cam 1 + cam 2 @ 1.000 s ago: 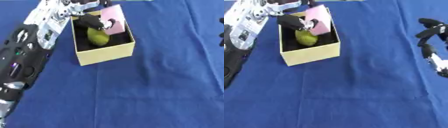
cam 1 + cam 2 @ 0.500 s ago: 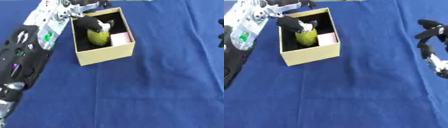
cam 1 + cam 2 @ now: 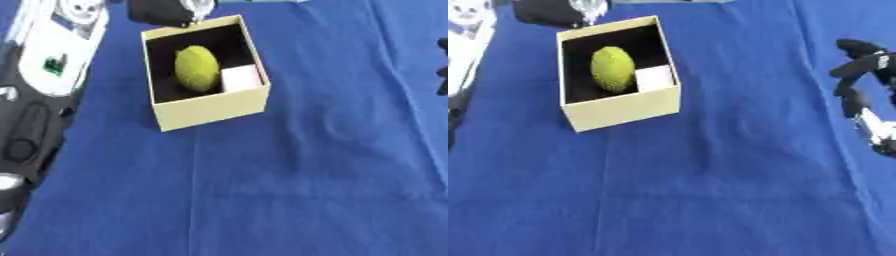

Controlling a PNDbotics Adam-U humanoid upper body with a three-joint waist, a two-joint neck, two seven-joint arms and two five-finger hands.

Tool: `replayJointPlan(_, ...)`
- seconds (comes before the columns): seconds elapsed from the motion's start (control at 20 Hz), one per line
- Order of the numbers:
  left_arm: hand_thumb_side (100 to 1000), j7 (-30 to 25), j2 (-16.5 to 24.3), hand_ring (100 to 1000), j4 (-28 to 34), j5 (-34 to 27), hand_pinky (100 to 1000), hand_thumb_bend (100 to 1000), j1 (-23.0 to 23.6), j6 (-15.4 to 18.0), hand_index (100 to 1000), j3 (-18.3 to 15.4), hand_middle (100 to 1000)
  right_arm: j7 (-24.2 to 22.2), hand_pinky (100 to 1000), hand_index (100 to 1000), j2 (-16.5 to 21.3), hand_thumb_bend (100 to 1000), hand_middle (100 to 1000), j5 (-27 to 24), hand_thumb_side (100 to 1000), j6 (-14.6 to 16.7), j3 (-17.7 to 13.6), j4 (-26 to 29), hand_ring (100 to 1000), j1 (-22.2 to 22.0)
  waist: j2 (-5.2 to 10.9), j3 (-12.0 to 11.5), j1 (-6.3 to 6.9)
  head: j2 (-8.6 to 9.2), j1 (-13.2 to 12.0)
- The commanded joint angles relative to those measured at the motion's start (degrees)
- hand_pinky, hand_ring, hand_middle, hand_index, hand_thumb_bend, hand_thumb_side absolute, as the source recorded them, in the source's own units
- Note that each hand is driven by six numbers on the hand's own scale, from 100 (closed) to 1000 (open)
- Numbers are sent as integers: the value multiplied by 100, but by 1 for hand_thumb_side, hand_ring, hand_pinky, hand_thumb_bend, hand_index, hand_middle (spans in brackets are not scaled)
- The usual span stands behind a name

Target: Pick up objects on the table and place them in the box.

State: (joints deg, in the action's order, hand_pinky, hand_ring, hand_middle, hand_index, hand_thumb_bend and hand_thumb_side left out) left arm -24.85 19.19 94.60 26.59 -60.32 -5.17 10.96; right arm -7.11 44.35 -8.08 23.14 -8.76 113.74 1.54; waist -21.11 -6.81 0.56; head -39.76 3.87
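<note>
A tan cardboard box (image 3: 214, 108) stands open on the blue cloth at the upper left. Inside it lie a yellow-green oval object (image 3: 197, 68) and, to its right, a pale pink block (image 3: 241, 78). My left hand (image 3: 163, 11) shows as a blurred black shape just beyond the box's far left corner, outside the box and holding nothing that I can see. My right hand (image 3: 857, 63) hangs at the right edge, well away from the box, with its fingers relaxed and nothing in them.
My left arm (image 3: 44, 75), white and black, runs down the left edge beside the box. A blue cloth (image 3: 289, 190) covers the table, with wide bare room in front of and to the right of the box.
The pink block left my left hand and now lies in the box beside the yellow-green object. The left hand has risen out of the box to its far corner. The right hand stayed put.
</note>
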Motion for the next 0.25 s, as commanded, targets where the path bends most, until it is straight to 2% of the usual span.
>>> replayJointPlan(0.05, 565, 850, 510, 767, 1063, -1202, 816, 100, 249, -77, 871, -364, 685, 203, 994, 729, 95, 100, 497, -213, 470, 234, -174, 85, 964, 73, 153, -12, -24, 35, 44)
replayJointPlan(0.15, 568, 1507, 740, 761, 1651, -1849, 808, 100, 637, 12, 867, -554, 681, 360, 991, 731, 80, 100, 500, -345, 470, 417, -232, 85, 960, 99, 150, -9, -42, 52, 55)
replayJointPlan(0.25, 572, 2096, 912, 768, 1915, -2325, 811, 100, 994, 329, 867, -706, 692, 475, 988, 734, 54, 100, 503, -455, 470, 583, -266, 85, 957, 116, 150, 4, -65, 73, 55)
